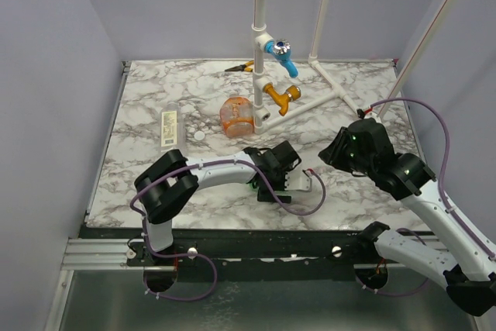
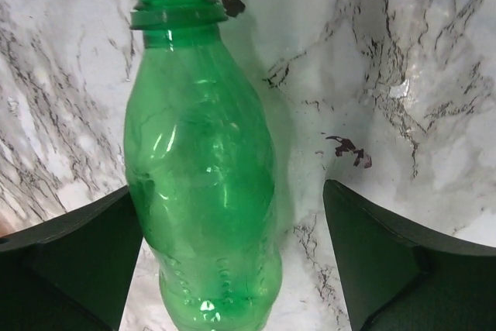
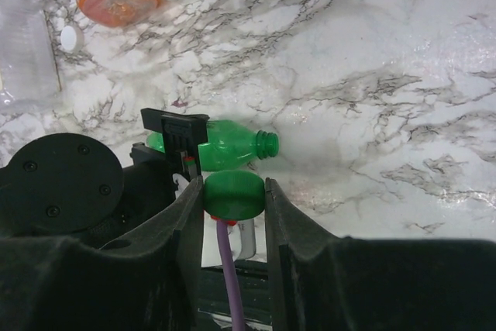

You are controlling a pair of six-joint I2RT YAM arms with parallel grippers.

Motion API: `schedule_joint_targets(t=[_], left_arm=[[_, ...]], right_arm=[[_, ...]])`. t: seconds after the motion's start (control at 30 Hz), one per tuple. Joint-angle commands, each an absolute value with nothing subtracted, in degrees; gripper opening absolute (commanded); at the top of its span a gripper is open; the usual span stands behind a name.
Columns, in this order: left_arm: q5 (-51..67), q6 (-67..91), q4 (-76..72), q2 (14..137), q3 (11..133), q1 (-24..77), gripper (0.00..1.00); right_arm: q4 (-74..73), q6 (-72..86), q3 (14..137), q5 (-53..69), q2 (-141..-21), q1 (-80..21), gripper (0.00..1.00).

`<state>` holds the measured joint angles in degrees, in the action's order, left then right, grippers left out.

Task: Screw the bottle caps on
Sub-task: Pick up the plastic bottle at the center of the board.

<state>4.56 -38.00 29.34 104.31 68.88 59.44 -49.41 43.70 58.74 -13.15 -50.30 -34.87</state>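
Low in the frame, the right claw (image 3: pixel 235 185) pinches the green cap (image 3: pixel 235 201). The left claw (image 2: pixel 227 207) gapes wide around the lying green bottle (image 2: pixel 200 137), neck bare. Farther up the desk (image 1: pixel 155 98), the white cap (image 1: pixel 200 136) lies loose. Neither cap is on yet.

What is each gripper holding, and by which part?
Right gripper: small round green plastic cap, pinched across its side wall. Left gripper: open around the slim green plastic bottle, holding nothing.

Bright, even light, soft shadows, small glints on the green bottle (image 2: pixel 201 191), near fingers (image 2: pixel 70 261) slightly blurred
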Motion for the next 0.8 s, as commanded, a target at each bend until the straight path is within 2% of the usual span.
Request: schedule_joint_targets(t=[0.0, 0.07, 0.17, 0.33, 0.67, 0.77], left_arm=[[5.9, -42.0, 28.5, 102.7, 66.1, 59.3, 0.91], [6.5, -41.3, 25.5, 102.5, 65.1, 58.9, 0.87], [6.6, -38.3, 18.8, 102.9, 63.0, 58.4, 0.76], [6.4, -28.8, 5.8, 101.8, 57.4, 58.7, 0.35], [-1.8, -12.6, -29.0, 80.0, 34.4, 60.4, 0.1], [-4.6, -11.8, -35.6, 74.6, 29.5, 62.9, 0.08]], right_arm=[[-49.4, 44.5, 57.1, -11.9, -49.7, -34.9, 0.2], [-49.7, 44.6, 56.6, -11.6, -49.4, -34.9, 0.2], [-50.1, 44.7, 56.0, -11.2, -48.7, -34.9, 0.2], [-51.5, 44.0, 57.0, -8.6, -48.2, -34.9, 0.2], [-59.6, 39.3, 71.4, -3.5, -54.0, -34.9, 0.2], [-59.9, 38.2, 75.8, 3.7, -57.8, -34.9, 0.2]])
